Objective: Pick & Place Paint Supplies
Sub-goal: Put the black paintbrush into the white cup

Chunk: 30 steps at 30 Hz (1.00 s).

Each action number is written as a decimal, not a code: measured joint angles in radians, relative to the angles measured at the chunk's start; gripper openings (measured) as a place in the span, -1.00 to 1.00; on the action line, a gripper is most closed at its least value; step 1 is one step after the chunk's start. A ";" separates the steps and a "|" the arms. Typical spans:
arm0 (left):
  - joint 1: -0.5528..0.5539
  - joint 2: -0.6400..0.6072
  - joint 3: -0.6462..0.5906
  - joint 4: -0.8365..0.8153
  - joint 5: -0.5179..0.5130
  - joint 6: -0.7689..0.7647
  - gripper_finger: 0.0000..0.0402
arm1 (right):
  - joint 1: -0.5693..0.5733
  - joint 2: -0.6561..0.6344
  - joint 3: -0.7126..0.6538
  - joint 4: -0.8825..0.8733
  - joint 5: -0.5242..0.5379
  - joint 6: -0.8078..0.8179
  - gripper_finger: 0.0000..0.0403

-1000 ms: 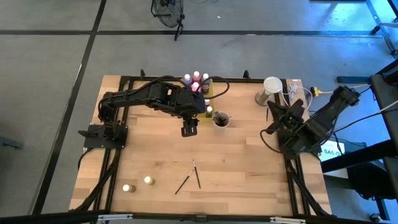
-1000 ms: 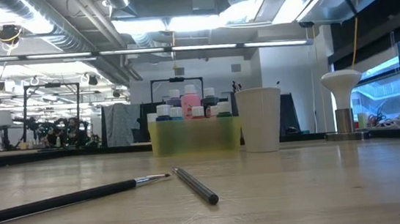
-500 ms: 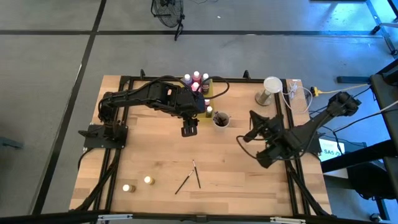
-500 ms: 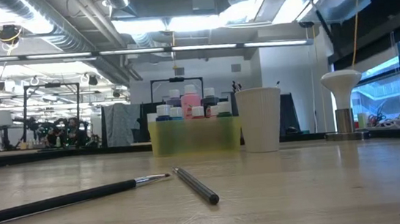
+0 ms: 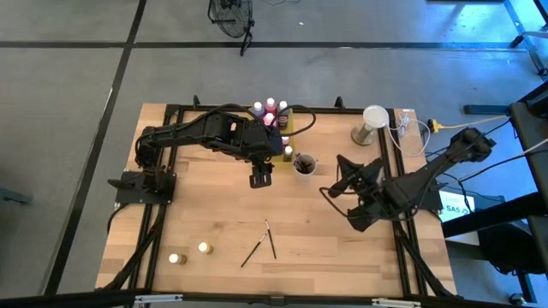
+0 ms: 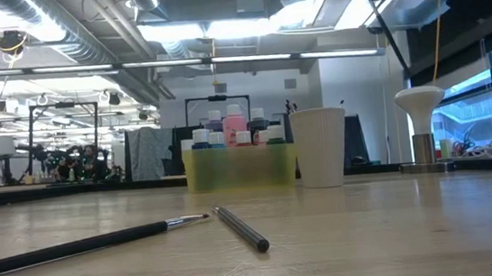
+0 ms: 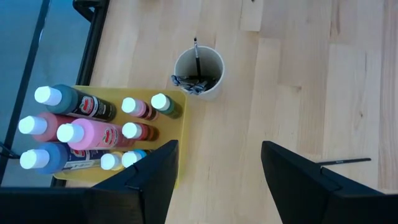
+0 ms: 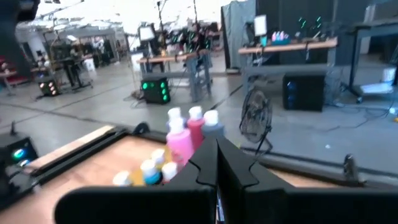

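From above, the left gripper (image 5: 261,178) hangs over the table's (image 5: 342,257) middle, just near of the yellow tray (image 5: 285,128) of paint bottles (image 5: 271,109) at the far edge. The white cup (image 5: 303,163) stands just right of it. The right gripper (image 5: 336,188) reaches in from the right, right of the cup and well apart from the two loose brushes (image 5: 261,241) lying nearer the front. Two small bottles (image 5: 190,252) stand at the near left.

At table height, a brush (image 6: 84,243) and a second one (image 6: 240,227) lie close, with the tray (image 6: 238,168) and cup (image 6: 320,146) far behind; the right gripper shows at the top right.

In the left wrist view, the left gripper (image 7: 217,177) is spread wide and empty, above bare wood beside the tray (image 7: 161,96); the cup (image 7: 198,71), holding a brush (image 7: 198,60), lies beyond.

In the right wrist view, the right gripper (image 8: 217,167) has its fingers pressed together, holding a thin brush, with bottles (image 8: 186,134) beyond them.
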 joint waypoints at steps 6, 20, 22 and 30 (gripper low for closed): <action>0.000 0.000 0.000 0.000 0.000 0.000 0.12 | 0.000 0.092 0.000 0.255 -0.090 -0.199 -1.00; 0.000 0.000 0.000 0.000 0.000 0.000 0.12 | -0.142 0.097 0.000 1.023 -0.500 -1.134 -1.00; 0.000 0.000 0.000 0.000 0.000 0.000 0.12 | -0.192 0.097 0.000 1.133 -0.610 -1.240 -1.00; 0.000 0.000 0.000 0.000 0.000 0.000 0.12 | -0.368 0.060 -0.033 1.213 -0.839 -1.305 -1.00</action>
